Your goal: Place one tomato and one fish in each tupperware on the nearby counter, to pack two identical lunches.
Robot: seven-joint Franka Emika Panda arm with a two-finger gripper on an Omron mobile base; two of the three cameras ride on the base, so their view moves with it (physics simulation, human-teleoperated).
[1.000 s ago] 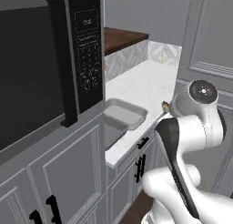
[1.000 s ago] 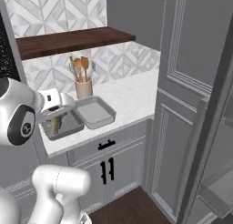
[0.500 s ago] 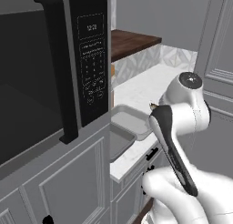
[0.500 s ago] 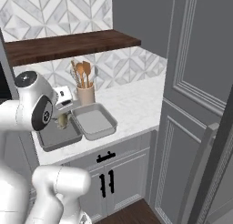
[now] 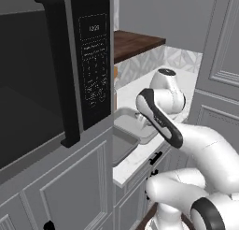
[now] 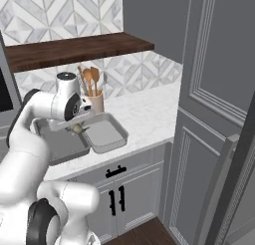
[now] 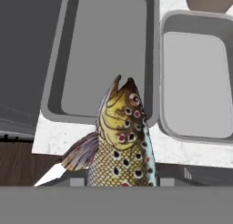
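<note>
One spotted, scaly fish (image 7: pixel 123 145) over two smooth grey tupperware (image 7: pixel 107 54).

A grey kitchen. A dark wooden shelf (image 6: pixel 79 49) runs along a wall of grey-and-white geometric tiles (image 6: pixel 55 12). A black microwave (image 5: pixel 51 79) sits at left, tall grey panelled cabinets (image 6: pixel 214 89) at right, and a dark wood floor (image 6: pixel 144 235) below.

The microwave's control panel (image 5: pixel 94 61) carries a small display and rows of button legends, all too blurred to read; the display seems to show four digits, but I cannot tell which. Nothing else in these views bears readable text, labels, brands or signs.
</note>
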